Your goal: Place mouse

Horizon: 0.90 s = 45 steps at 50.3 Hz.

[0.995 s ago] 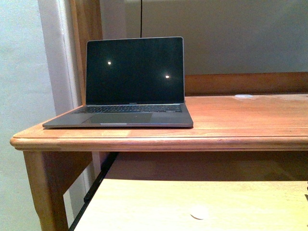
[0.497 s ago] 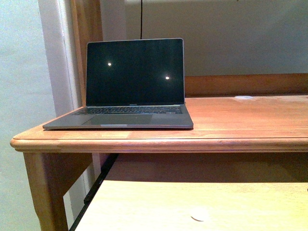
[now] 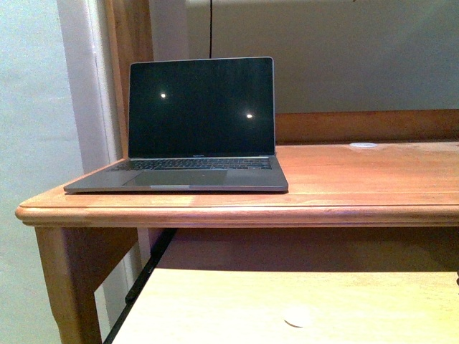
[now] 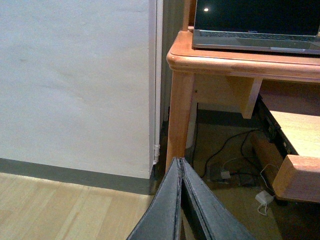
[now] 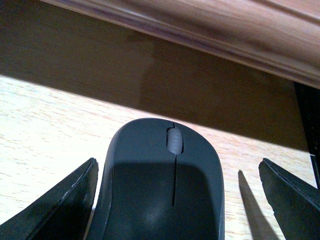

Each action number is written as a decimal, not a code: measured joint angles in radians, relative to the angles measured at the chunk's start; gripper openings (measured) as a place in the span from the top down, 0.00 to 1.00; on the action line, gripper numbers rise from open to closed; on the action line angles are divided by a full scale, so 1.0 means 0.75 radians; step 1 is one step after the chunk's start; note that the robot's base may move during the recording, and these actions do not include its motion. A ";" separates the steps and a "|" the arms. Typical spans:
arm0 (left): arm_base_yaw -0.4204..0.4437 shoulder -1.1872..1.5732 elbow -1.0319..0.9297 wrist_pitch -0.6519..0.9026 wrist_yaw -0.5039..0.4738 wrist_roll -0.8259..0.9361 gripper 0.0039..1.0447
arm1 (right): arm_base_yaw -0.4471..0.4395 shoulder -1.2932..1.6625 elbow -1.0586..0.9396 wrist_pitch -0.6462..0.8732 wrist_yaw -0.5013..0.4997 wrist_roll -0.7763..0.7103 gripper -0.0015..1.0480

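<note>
I see the right gripper [image 5: 177, 162] spread wide around the mouse [image 5: 160, 190] (under the desk's [image 5: 200, 25] front edge); left gripper [image 4: 179, 165] clenched.

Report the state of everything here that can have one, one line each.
laptop: lid open, screen dark.
mouse: lying on the shelf, not gripped.
shelf: slid out below the desk top.
right gripper: open, one finger on either side of the mouse.
left gripper: shut, empty, low beside the desk leg.
</note>
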 joint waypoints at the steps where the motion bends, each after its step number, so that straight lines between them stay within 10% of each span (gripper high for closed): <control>1: 0.000 0.000 0.000 0.000 0.000 0.000 0.98 | -0.004 0.002 0.004 -0.012 -0.009 0.009 0.09; 14: 0.000 0.000 0.000 0.000 0.000 0.000 0.72 | -0.032 0.010 0.041 -0.130 -0.115 0.046 0.40; 37: 0.000 0.000 0.000 0.000 0.000 0.000 0.07 | -0.084 -0.052 0.049 -0.214 -0.174 0.056 0.41; 45: 0.000 0.000 0.000 0.000 0.000 0.002 0.07 | -0.140 -0.138 0.048 -0.299 -0.202 0.119 0.41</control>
